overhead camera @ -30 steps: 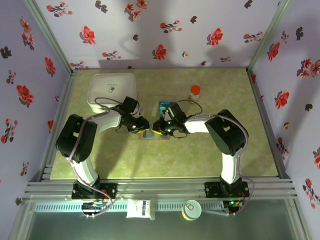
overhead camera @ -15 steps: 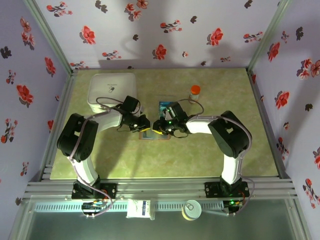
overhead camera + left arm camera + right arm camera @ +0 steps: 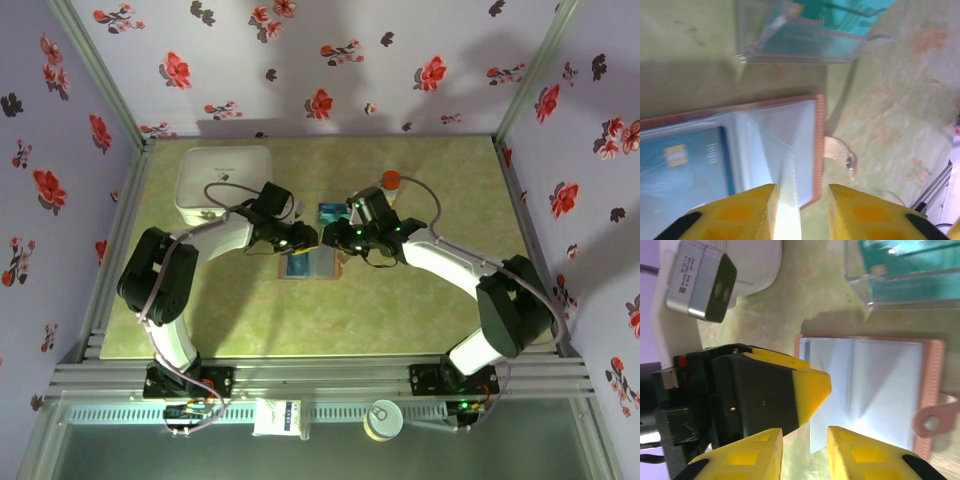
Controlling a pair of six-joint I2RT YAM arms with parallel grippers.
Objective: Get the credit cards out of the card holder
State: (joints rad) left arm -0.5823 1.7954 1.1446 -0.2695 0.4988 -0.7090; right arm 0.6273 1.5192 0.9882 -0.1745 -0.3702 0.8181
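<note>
The card holder (image 3: 310, 266) lies open on the table, its tan rim (image 3: 819, 145) framing pale sleeves. A blue credit card (image 3: 685, 160) sits in its left pocket. Teal credit cards (image 3: 331, 211) lie in the clear tray (image 3: 805, 47) just beyond. My left gripper (image 3: 801, 192) is over the middle of the holder's back edge, jaws apart, with one translucent sleeve leaf (image 3: 785, 200) standing between them against the left finger. My right gripper (image 3: 805, 437) faces it, jaws apart at the leaf's corner (image 3: 815, 445), right beside the left gripper's yellow fingertip (image 3: 812, 385).
A big white square container (image 3: 225, 180) stands at the back left. An orange-capped bottle (image 3: 390, 180) stands right of the clear tray (image 3: 333, 225). The holder's clasp tab (image 3: 935, 420) sticks out onto the green table (image 3: 420, 310).
Both grippers have shifted back and slightly right, uncovering more of the holder. The right arm's elbow has swung out to the right. Both pairs of jaws stand a little wider.
</note>
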